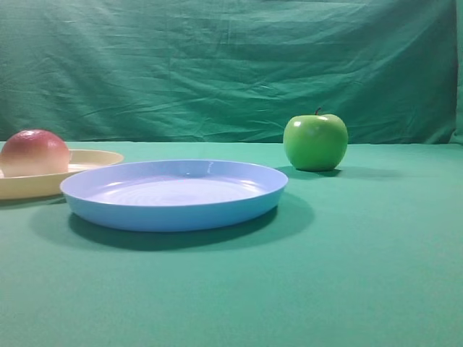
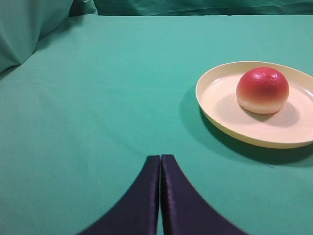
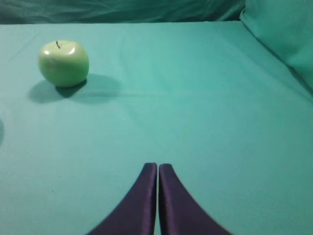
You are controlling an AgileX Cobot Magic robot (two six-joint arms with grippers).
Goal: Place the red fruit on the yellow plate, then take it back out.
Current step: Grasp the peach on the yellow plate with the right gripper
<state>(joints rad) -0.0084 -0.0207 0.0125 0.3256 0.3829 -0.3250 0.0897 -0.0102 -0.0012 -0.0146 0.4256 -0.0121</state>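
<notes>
The red fruit (image 1: 32, 152) (image 2: 262, 90) rests on the yellow plate (image 1: 94, 160) (image 2: 220, 105), at the far left of the exterior view and at the right of the left wrist view. My left gripper (image 2: 160, 157) is shut with nothing in it, hovering over bare green cloth well short and left of the plate. In the right wrist view my right gripper (image 3: 158, 165) is also shut and empty above the cloth. Neither gripper shows in the exterior view.
A light blue plate (image 1: 173, 194) lies in the middle, overlapping the yellow plate's near edge in view. A shiny green apple (image 1: 315, 141) (image 3: 63, 62) stands behind it to the right. Green cloth covers the table and backdrop.
</notes>
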